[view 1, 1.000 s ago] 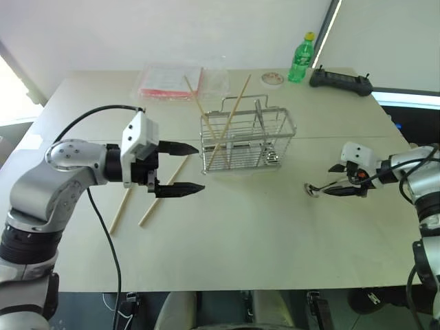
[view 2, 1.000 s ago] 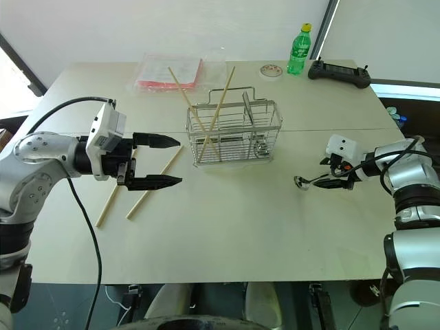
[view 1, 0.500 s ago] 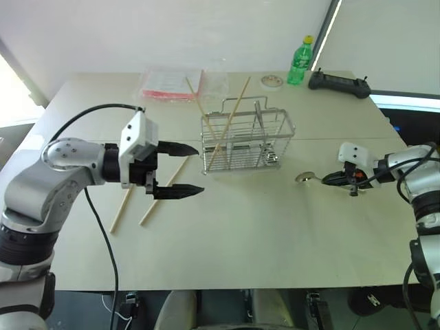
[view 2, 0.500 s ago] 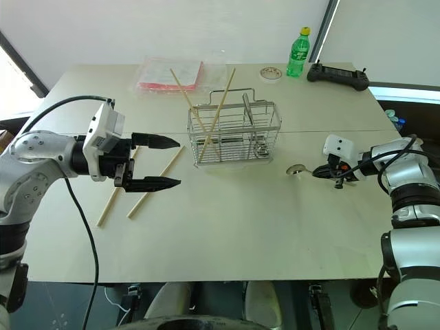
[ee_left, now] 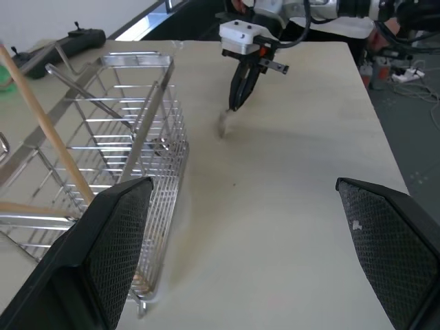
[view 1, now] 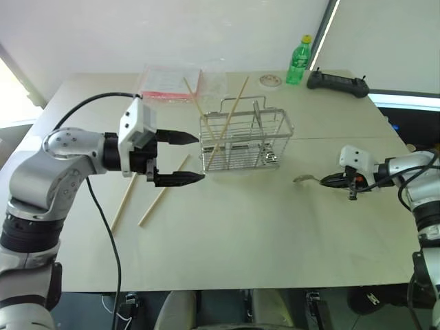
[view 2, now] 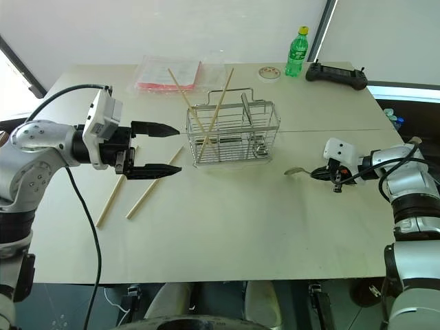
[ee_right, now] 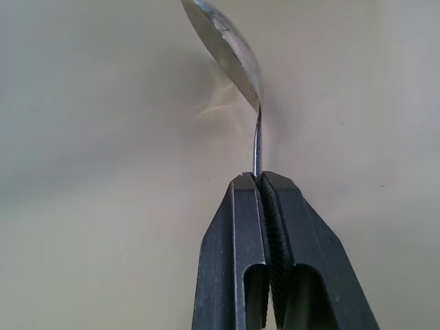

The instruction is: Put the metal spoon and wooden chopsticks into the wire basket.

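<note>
Right now the right gripper is clenched on the thin handle of the metal spoon, its two black fingers pressed together with the handle pinched between them, and the spoon's round bowl sticks out past the tips toward the wire basket. Whether the bowl touches the table or sits just above it is hard to tell from the head views. The spoon is near the basket's right end but apart from it. The basket stands upright toward the middle of the table, and two wooden chopsticks lean crossed inside it, their upper ends rising above the rim (each clearly longer than the basket is tall). Two more chopsticks lie flat on the table to the left of the basket, roughly parallel and slanted. The left gripper hangs above those loose sticks with its fingers spread wide and nothing between them, pointing toward the basket's left end. At the far edge of the table sit a clear packet with red print, a green bottle, a roll of tape and a black controller.
</note>
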`<control>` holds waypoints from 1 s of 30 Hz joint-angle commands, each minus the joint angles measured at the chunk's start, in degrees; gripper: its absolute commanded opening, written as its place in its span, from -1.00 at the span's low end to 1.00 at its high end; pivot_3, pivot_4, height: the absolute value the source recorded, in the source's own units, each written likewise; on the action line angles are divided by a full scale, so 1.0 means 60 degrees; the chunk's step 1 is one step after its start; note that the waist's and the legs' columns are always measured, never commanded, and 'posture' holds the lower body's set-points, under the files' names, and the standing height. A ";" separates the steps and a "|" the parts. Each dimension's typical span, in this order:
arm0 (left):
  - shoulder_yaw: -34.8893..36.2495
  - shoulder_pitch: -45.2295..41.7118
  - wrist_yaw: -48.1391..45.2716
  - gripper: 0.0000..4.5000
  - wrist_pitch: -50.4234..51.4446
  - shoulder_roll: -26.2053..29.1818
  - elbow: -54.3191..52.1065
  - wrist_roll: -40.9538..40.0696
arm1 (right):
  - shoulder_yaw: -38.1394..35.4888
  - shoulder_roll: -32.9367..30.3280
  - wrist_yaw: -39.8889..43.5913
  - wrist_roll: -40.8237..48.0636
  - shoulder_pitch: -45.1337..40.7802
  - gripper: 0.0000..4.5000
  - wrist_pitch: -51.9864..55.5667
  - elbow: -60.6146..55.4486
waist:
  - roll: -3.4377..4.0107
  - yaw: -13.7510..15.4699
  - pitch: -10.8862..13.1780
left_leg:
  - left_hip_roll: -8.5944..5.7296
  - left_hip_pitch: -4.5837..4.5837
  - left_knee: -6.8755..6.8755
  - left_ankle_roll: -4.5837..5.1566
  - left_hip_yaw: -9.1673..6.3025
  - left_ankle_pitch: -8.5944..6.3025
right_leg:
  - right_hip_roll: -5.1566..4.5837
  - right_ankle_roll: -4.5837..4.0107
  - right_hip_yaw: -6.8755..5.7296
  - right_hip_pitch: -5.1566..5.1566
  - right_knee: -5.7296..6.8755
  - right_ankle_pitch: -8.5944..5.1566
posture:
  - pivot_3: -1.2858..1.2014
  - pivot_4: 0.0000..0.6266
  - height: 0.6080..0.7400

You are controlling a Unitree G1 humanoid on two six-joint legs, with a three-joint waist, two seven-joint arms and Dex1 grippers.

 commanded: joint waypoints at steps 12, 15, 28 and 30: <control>0.0461 -0.0576 0.0246 1.00 -0.0169 -0.0186 0.0516 -0.0019 | -0.3852 -0.0533 -0.0904 0.6182 0.2770 -0.99 0.6147 -0.9781 | 0.0022 0.0059 0.0035 | 0.0005 -0.0021 -0.0003 0.0005 -0.0007 -0.0003 | -0.0006 0.0011 0.0001 -0.0017 -0.0001 -0.0003 | 0.03 -0.52 0.90; 0.0515 -0.0773 0.0359 1.00 -0.0194 -0.0287 0.0731 -0.0021 | -0.4334 0.0250 -0.2839 0.7519 0.1590 -0.99 0.7517 -1.0303 | 0.0007 0.0053 0.0043 | 0.0011 -0.0015 0.0001 0.0005 -0.0004 -0.0003 | -0.0006 -0.0021 0.0002 -0.0017 -0.0001 -0.0016 | 0.03 -0.52 0.90; 0.0467 -0.1215 0.0540 1.00 -0.0440 -0.0574 0.1186 0.0151 | -0.2960 0.3794 -0.7424 0.5485 -0.1108 -0.99 0.6014 -0.7708 | -0.0016 0.0068 0.0039 | -0.0006 -0.0157 -0.0003 -0.0006 -0.0007 0.0008 | -0.0003 0.0036 0.0004 -0.0162 0.0004 0.0046 | 0.03 -0.52 0.90; 0.0477 -0.1207 0.0544 1.00 -0.0429 -0.0572 0.1165 0.0164 | -0.2866 0.4064 -0.7532 0.5228 -0.1209 -0.99 0.5553 -0.7166 | -0.0016 0.0040 0.0039 | -0.0007 -0.0158 -0.0004 -0.0006 -0.0006 0.0008 | -0.0003 0.0037 0.0004 -0.0163 0.0002 0.0046 | 0.03 -0.52 0.90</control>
